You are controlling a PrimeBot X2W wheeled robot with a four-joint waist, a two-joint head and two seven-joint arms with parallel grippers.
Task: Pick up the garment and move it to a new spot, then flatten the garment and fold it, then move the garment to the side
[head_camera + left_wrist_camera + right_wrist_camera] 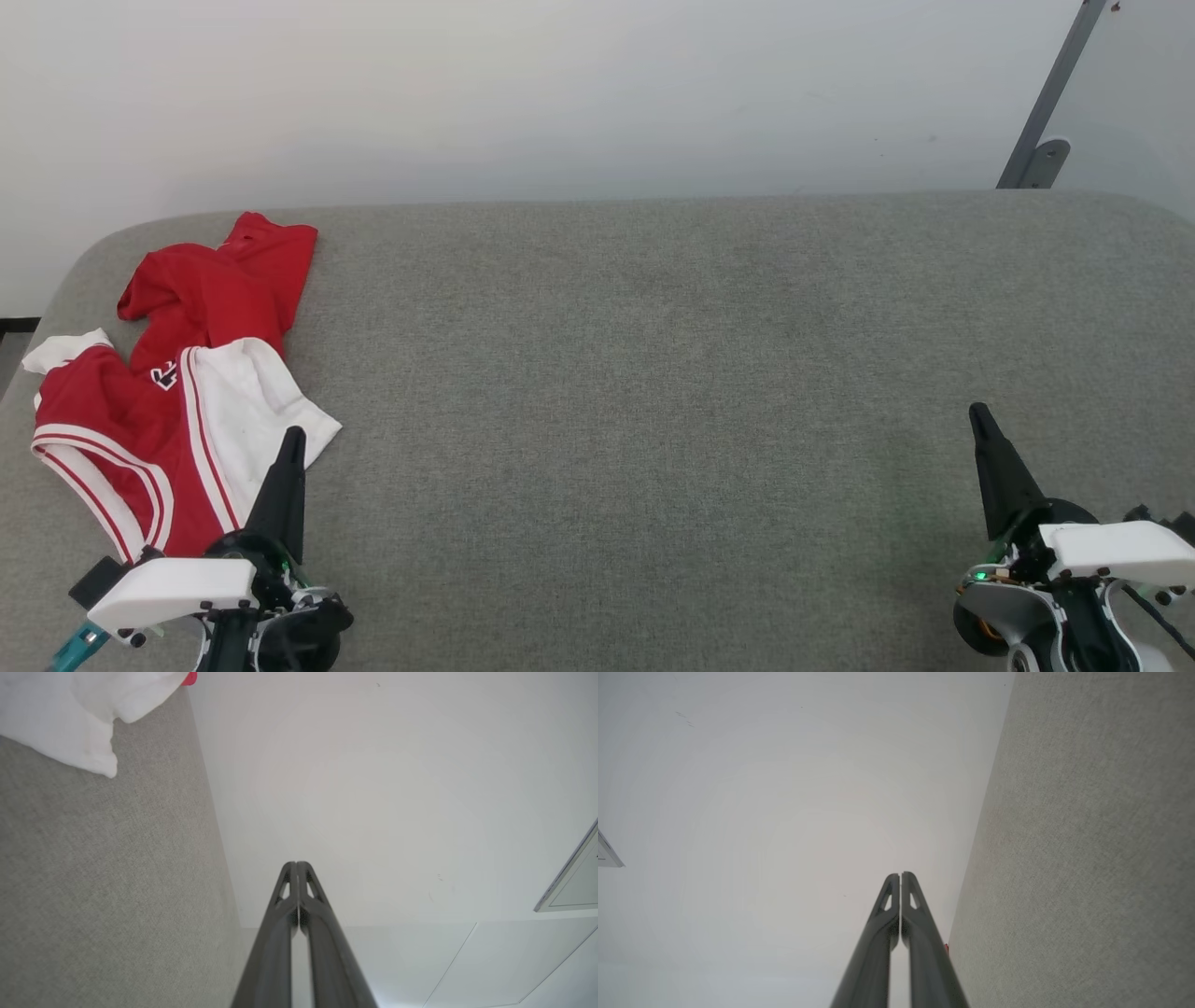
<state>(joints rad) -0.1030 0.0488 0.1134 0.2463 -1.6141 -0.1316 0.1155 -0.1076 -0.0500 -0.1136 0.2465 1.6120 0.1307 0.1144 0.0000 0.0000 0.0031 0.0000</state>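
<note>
The garment (177, 373), a red jersey-style shirt with white sleeves and striped trim, lies crumpled at the far left of the grey cushioned surface (653, 373). My left gripper (294, 434) is shut and empty, its tips over the garment's white sleeve edge at the lower left. In the left wrist view the shut left gripper (296, 863) points at the wall, with the white sleeve (70, 718) at the upper left. My right gripper (977, 411) is shut and empty at the lower right, far from the garment. The right wrist view shows the right gripper (900, 874) with its fingers together.
A pale wall (560, 93) rises behind the surface's far edge. A grey metal bracket and glass panel (1046, 140) stand at the back right. The surface's rounded left corner (84, 252) lies just beyond the garment.
</note>
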